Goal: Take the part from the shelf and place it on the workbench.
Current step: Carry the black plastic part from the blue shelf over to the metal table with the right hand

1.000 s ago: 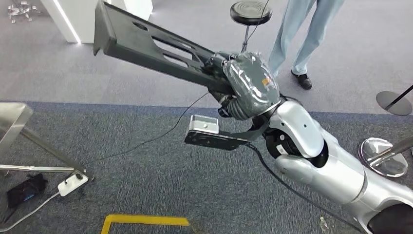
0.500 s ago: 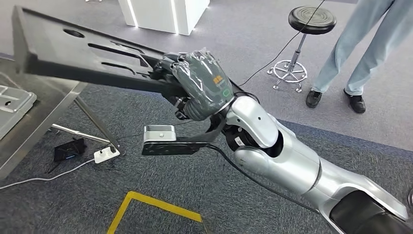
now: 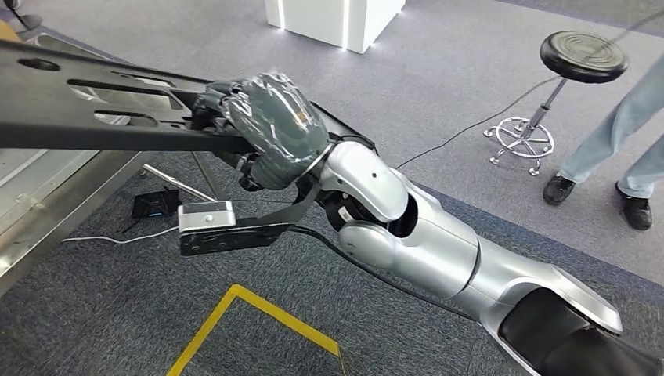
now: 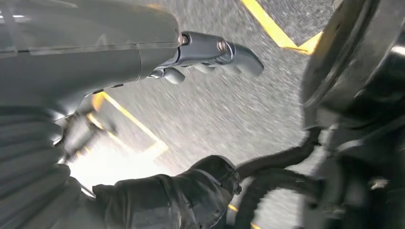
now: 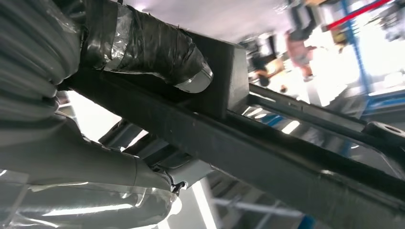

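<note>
The part [image 3: 86, 110] is a long, flat black bar with slots cut through it. My right hand [image 3: 270, 129], in a grey glove, grips its near end and holds it out to the left, roughly level. Its far end reaches over the metal workbench [image 3: 47, 196] at the left edge of the head view. From the right wrist, the same bar [image 5: 267, 157] runs across the picture with my right thumb [image 5: 143, 45] wrapped over it. My left hand [image 4: 119, 57] hangs above the carpet, fingers apart and holding nothing.
A white pedestal [image 3: 337, 19] stands at the back. A black stool [image 3: 579, 59] and a person's legs [image 3: 618, 149] are at the far right. Yellow floor tape [image 3: 258, 313] marks the carpet below my arm. A small black box [image 3: 156, 204] and a cable lie by the workbench leg.
The whole view has swung left, bringing the workbench in under the bar. My right hand still grips the part, now held flatter and lower in the picture.
</note>
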Available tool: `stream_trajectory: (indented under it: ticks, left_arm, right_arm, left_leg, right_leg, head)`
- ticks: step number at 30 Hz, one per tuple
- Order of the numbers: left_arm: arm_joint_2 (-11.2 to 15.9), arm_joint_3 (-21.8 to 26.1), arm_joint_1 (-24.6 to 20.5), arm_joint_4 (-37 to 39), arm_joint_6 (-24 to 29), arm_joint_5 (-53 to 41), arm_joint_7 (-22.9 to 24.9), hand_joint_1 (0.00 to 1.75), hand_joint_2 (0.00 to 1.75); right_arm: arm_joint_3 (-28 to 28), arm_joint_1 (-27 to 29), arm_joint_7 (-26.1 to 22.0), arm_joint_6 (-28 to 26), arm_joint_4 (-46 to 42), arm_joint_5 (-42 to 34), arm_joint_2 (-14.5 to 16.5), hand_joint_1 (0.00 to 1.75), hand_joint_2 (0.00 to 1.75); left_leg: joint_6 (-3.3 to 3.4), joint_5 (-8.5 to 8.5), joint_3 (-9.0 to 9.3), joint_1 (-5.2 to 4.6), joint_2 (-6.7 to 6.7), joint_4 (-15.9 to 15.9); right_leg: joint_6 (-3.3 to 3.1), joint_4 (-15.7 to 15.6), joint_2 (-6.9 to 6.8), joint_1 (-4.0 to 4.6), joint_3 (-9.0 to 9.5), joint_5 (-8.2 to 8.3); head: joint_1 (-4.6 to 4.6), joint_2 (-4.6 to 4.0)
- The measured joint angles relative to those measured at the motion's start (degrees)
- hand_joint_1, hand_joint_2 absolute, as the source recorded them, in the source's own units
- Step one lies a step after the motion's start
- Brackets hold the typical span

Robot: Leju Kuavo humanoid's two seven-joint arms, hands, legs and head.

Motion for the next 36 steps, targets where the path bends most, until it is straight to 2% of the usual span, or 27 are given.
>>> stream_trajectory:
  ticks: [2, 3, 4, 5, 6, 7, 8, 10, 11, 13, 14, 16, 18, 20, 21, 22, 23, 24, 26, 27, 29, 30, 31, 33, 34, 35, 36]
  left_arm:
    - [-1.23, 1.08, -1.59, 1.61, -3.19, -3.58, 0.21, 0.0, 1.75]
    - [-1.89, 1.72, -2.11, 2.39, -3.99, -4.65, 0.32, 0.0, 1.75]
    - [-2.55, 2.38, -2.4, 3.06, -4.27, -5.06, 0.44, 0.0, 1.75]
    - [-3.14, 2.99, -2.37, 3.63, -3.98, -4.83, 0.63, 0.0, 1.75]
    - [-3.61, 3.6, -1.97, 4.09, -2.9, -3.8, 0.83, 0.0, 1.75]
    - [-3.89, 4.26, -0.96, 4.35, -0.49, -1.44, 0.84, 0.0, 1.75]
    - [-4.02, 4.99, 0.7, 4.38, 3.26, 2.01, 0.56, 0.0, 1.75]
    - [-3.9, 6.75, 5.05, 3.51, 14.29, 11.58, -1.07, 0.0, 1.75]
    - [-3.77, 7.39, 7.16, 2.82, 19.39, 16.03, -1.99, 0.0, 1.75]
    - [-3.37, 7.91, 10.67, 1.44, 25.81, 22.56, -3.1, 0.0, 1.75]
    - [-3.16, 7.93, 12.0, 0.9, 27.23, 24.61, -3.4, 0.0, 1.75]
    - [-2.75, 7.93, 13.22, -0.07, 28.43, 27.12, -3.78, 0.0, 1.75]
    - [-2.61, 7.99, 12.98, -0.84, 29.0, 28.32, -4.04, 0.0, 1.75]
    - [-2.68, 8.08, 12.66, -1.52, 29.39, 29.24, -4.37, 0.0, 1.75]
    - [-2.73, 8.1, 12.62, -1.88, 29.58, 29.65, -4.52, 0.0, 1.75]
    - [-2.76, 8.1, 12.57, -2.2, 29.75, 29.95, -4.65, 0.0, 1.75]
    - [-2.77, 8.09, 12.56, -2.47, 29.94, 30.19, -4.72, 0.0, 1.75]
    - [-2.75, 8.09, 12.49, -2.69, 30.14, 30.35, -4.79, 0.0, 1.75]
    - [-2.69, 8.09, 12.26, -3.13, 30.41, 30.58, -4.91, 0.0, 1.75]
    - [-2.65, 8.09, 12.15, -3.32, 30.49, 30.63, -4.95, 0.0, 1.75]
    - [-2.61, 8.08, 12.18, -3.68, 30.57, 30.65, -4.98, 0.0, 1.75]
    - [-2.61, 8.07, 12.25, -3.87, 30.62, 30.65, -5.01, 0.0, 1.75]
    - [-2.62, 8.07, 12.24, -4.04, 30.7, 30.65, -5.05, 0.0, 1.75]
    - [-2.63, 8.06, 12.01, -4.32, 30.87, 30.65, -5.14, 0.0, 1.75]
    - [-2.64, 8.06, 11.89, -4.41, 30.94, 30.65, -5.17, 0.0, 1.75]
    - [-2.66, 8.06, 11.82, -4.51, 30.97, 30.65, -5.2, 0.0, 1.75]
    - [-2.69, 8.06, 11.84, -4.61, 30.98, 30.65, -5.21, 0.0, 1.75]
  right_arm:
    - [0.44, -1.12, -1.09, -0.33, 1.93, -0.68, 1.71, 1.75, 1.75]
    - [0.66, -1.46, -1.35, -0.43, 2.8, -0.85, 2.34, 1.75, 1.75]
    - [0.87, -1.59, -1.32, -0.43, 3.57, -0.92, 2.74, 1.75, 1.75]
    - [1.13, -1.63, -0.88, -0.33, 4.24, -0.86, 3.0, 1.75, 1.75]
    - [1.37, -1.66, 0.11, -0.05, 4.72, -0.69, 3.14, 1.75, 1.75]
    - [1.54, -1.69, 2.21, 0.65, 4.79, -0.32, 2.72, 1.75, 1.75]
    - [1.6, -1.64, 5.45, 1.86, 4.16, 0.15, 1.81, 1.75, 1.75]
    - [1.11, -0.88, 13.8, 5.58, 0.03, 0.89, -2.9, 1.75, 1.75]
    - [0.5, -0.08, 17.63, 7.52, -3.01, 1.04, -6.02, 1.75, 1.75]
    - [-1.31, 1.8, 22.32, 10.54, -9.05, 1.15, -12.31, 1.75, 1.75]
    - [-2.19, 2.58, 23.45, 11.48, -11.42, 1.22, -14.82, 1.75, 1.75]
    - [-3.34, 3.44, 24.21, 12.41, -15.43, 1.33, -18.29, 1.75, 1.75]
    - [-3.8, 3.81, 24.25, 12.7, -18.76, 1.36, -20.57, 1.75, 1.75]
    - [-3.95, 4.15, 24.16, 12.94, -20.99, 1.36, -22.51, 1.75, 1.75]
    - [-3.96, 4.32, 24.15, 13.02, -21.72, 1.36, -23.24, 1.75, 1.75]
    - [-3.97, 4.44, 24.16, 13.04, -22.36, 1.36, -23.84, 1.75, 1.75]
    - [-4.01, 4.51, 24.18, 13.03, -23.01, 1.36, -24.38, 1.75, 1.75]
    - [-4.07, 4.55, 24.15, 13.01, -23.64, 1.36, -24.93, 1.75, 1.75]
    - [-4.27, 4.55, 24.0, 12.97, -24.68, 1.36, -26.07, 1.75, 1.75]
    - [-4.35, 4.57, 23.92, 12.96, -25.07, 1.36, -26.59, 1.75, 1.75]
    - [-4.44, 4.62, 23.86, 12.94, -25.71, 1.36, -27.37, 1.75, 1.75]
    - [-4.55, 4.62, 23.85, 12.94, -25.94, 1.36, -27.72, 1.75, 1.75]
    - [-4.71, 4.61, 23.84, 12.93, -26.2, 1.36, -28.03, 1.75, 1.75]
    - [-5.03, 4.7, 23.8, 12.93, -26.59, 1.36, -28.75, 1.75, 1.75]
    - [-5.11, 4.84, 23.77, 12.94, -26.71, 1.36, -29.04, 1.75, 1.75]
    - [-5.13, 5.01, 23.75, 12.94, -26.76, 1.36, -29.32, 1.75, 1.75]
    - [-5.13, 5.17, 23.74, 12.95, -26.77, 1.36, -29.57, 1.75, 1.75]
  left_leg:
    - [0.62, 0.11, 0.18, 0.26, -1.11, -0.2]
    - [0.84, 0.11, 0.17, 0.29, -1.71, -0.17]
    - [0.89, 0.08, 0.17, 0.31, -2.46, -0.11]
    - [0.91, 0.03, 0.18, 0.32, -3.25, -0.02]
    - [0.89, -0.03, 0.19, 0.36, -4.05, 0.1]
    - [0.8, -0.12, 0.22, 0.41, -4.78, 0.24]
    - [0.65, -0.25, 0.24, 0.5, -5.42, 0.39]
    - [0.18, -0.5, 0.14, 0.66, -6.78, 0.77]
    - [-0.11, -0.56, 0.07, 0.85, -7.5, 0.86]
    - [-0.84, -0.43, -0.05, 1.21, -9.02, 0.66]
    - [-1.1, -0.52, -0.22, 1.27, -8.94, 0.73]
    - [-1.36, -2.11, -1.52, 0.95, -6.03, 3.1]
    - [-1.53, -5.36, -4.42, 0.72, -2.19, 9.47]
    - [-1.78, -7.21, -6.84, 0.77, -0.98, 15.0]
    - [-1.83, -6.85, -6.77, 0.79, -0.75, 15.21]
    - [-1.78, -5.57, -5.51, 0.75, -0.42, 13.14]
    - [-1.6, -3.81, -3.3, 0.61, 0.46, 9.39]
    - [-1.26, -2.62, -1.09, 0.21, 1.9, 5.47]
    - [-0.28, -1.49, 1.63, -0.61, 3.72, 0.57]
    - [0.15, -1.67, 1.8, -0.93, 3.62, 0.07]
    - [0.82, -1.41, 1.96, -0.79, 1.94, -0.28]
    - [1.1, -1.26, 2.16, -0.6, 1.2, -0.59]
    - [1.41, -1.08, 2.37, -0.38, 0.54, -0.9]
    - [1.83, -0.91, 2.5, -0.16, -0.78, -1.13]
    - [1.96, -0.89, 2.45, -0.14, -1.53, -1.09]
    - [1.99, -0.9, 2.43, -0.12, -2.35, -1.02]
    - [1.96, -0.92, 2.42, -0.08, -3.21, -0.9]
  right_leg:
    - [0.22, 5.61, 3.93, -0.21, -2.83, -2.66]
    - [0.28, 9.55, 4.99, -0.21, -4.95, -4.17]
    - [0.37, 12.91, 5.38, -0.21, -6.9, -5.08]
    - [0.44, 14.61, 5.49, -0.21, -8.14, -4.98]
    - [0.46, 14.33, 5.55, -0.23, -8.45, -3.89]
    - [0.4, 11.75, 5.82, -0.25, -7.63, -1.88]
    - [0.31, 7.79, 6.77, -0.33, -6.08, 0.33]
    - [0.25, 1.03, 9.15, -0.53, -3.18, 2.82]
    - [0.23, -0.56, 9.8, -0.47, -2.39, 3.03]
    - [-0.14, -1.15, 8.82, -0.17, -1.73, 2.91]
    - [-0.51, -1.5, 8.08, -0.16, -1.43, 3.07]
    - [-1.21, -2.36, 6.78, -0.41, -0.88, 3.58]
    - [-1.56, -2.71, 5.47, -0.39, -0.65, 3.67]
    - [-1.67, -2.68, 3.86, -0.22, -0.46, 3.4]
    - [-1.69, -2.66, 3.09, -0.14, -0.35, 3.26]
    - [-1.66, -2.63, 2.4, -0.08, -0.21, 3.1]
    - [-1.58, -2.58, 1.79, -0.02, -0.02, 2.91]
    - [-1.42, -2.54, 1.18, 0.08, 0.19, 2.71]
    - [-0.97, -2.49, -0.1, 0.32, 0.55, 2.31]
    - [-0.7, -2.52, -0.8, 0.4, 0.69, 2.15]
    - [-0.09, -2.5, -1.78, 0.35, 0.96, 1.74]
    - [0.25, -1.95, -0.93, 0.22, 0.89, 1.24]
    - [0.53, -0.41, 0.62, 0.06, 0.29, 0.25]
    - [0.96, 6.19, 4.25, -0.27, -2.82, -2.95]
    - [1.12, 10.15, 5.03, -0.38, -4.88, -4.46]
    - [1.3, 13.06, 5.31, -0.5, -6.51, -5.18]
    - [1.45, 14.0, 5.4, -0.63, -7.26, -4.79]
  head:
    - [0.03, 0.0]
    - [0.03, 0.0]
    - [0.03, 0.0]
    - [0.04, 0.0]
    - [0.03, 0.0]
    - [0.06, 0.0]
    - [0.03, 0.0]
    - [-0.04, 0.0]
    - [-0.08, 0.0]
    - [0.22, 0.0]
    - [0.37, 0.0]
    - [0.29, 0.0]
    - [-0.05, 0.0]
    - [-0.08, 0.0]
    - [-0.08, 0.0]
    - [-0.08, 0.0]
    - [-0.1, 0.0]
    - [-0.1, 0.0]
    - [-0.07, 0.0]
    - [-0.04, 0.0]
    - [-0.05, 0.0]
    - [0.03, 0.0]
    - [0.13, 0.0]
    - [0.31, 0.0]
    - [0.33, 0.0]
    - [0.33, 0.0]
    - [0.32, 0.0]
